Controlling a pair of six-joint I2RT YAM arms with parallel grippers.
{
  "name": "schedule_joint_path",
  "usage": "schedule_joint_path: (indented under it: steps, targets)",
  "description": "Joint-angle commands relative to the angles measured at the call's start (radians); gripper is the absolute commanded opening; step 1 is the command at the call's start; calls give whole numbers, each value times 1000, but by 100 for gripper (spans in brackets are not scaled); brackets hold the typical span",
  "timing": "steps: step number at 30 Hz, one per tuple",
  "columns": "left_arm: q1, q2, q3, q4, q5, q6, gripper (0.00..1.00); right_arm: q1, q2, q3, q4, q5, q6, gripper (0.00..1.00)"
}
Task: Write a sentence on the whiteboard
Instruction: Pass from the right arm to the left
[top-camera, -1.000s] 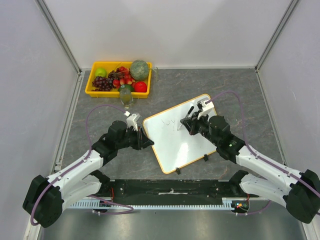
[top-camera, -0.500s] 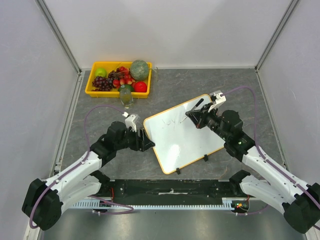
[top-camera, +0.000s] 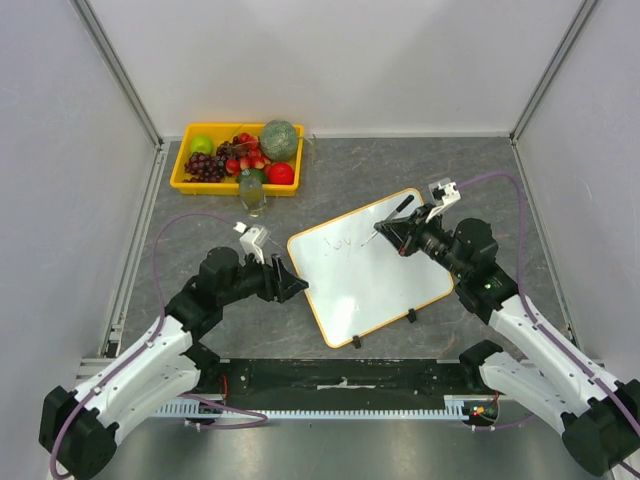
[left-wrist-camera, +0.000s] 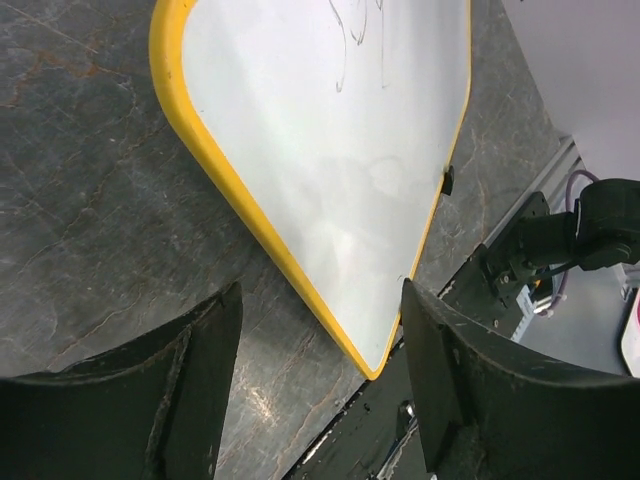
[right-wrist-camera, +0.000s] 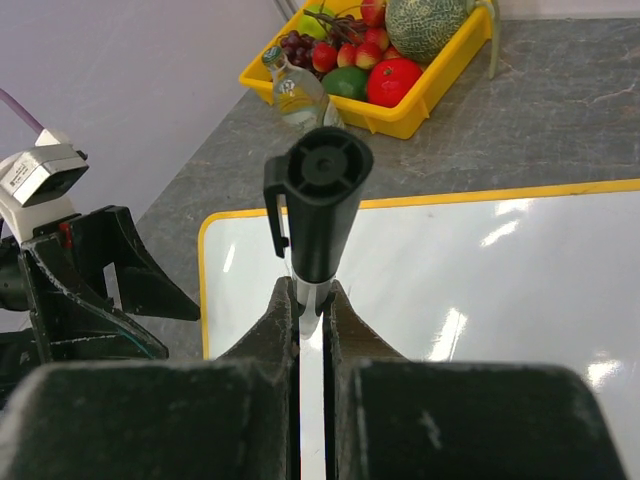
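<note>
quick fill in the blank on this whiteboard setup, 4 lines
1. The right gripper is shut on a ____ marker.
2. The left gripper stands ____ beside the whiteboard.
3. The whiteboard's near edge carries ____ black clips.
4. The fruit tray sits in the far ____ corner of the table.
Missing words: black; open; two; left.

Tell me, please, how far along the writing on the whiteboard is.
Done: only a few faint dark strokes near one corner of the white, orange-framed whiteboard. In hand: the right gripper is shut on a black marker over the board; the left gripper is open beside it. Left: seemingly most of the sentence.
</note>
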Motion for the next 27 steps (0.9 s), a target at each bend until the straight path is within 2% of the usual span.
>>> schedule_joint_path:
  steps: [1, 4, 8, 12, 16, 23, 25, 27]
  targets:
    - [4, -100, 88, -110, -71, -16, 70, -6, -21, 39, 40, -100, 23, 0]
    - [1, -146, 154, -194, -98, 30, 70, -6, -19, 37, 62, -147, 45, 0]
    - [-26, -99, 251, -213, -67, 87, 69, -8, -5, 34, 95, -216, 72, 0]
    - [-98, 53, 361, -155, -33, 151, 69, -6, 5, 27, 146, -264, 121, 0]
    - [-223, 241, 495, -92, -36, 210, 69, -6, 7, 27, 169, -287, 155, 0]
    - [-286, 469, 605, 3, -24, 221, 66, -6, -11, 17, 197, -299, 194, 0]
    - [-290, 495, 607, 22, -22, 221, 63, -6, -14, 17, 197, -304, 197, 0]
    - [-293, 509, 602, 40, -15, 216, 55, -8, -11, 17, 195, -313, 200, 0]
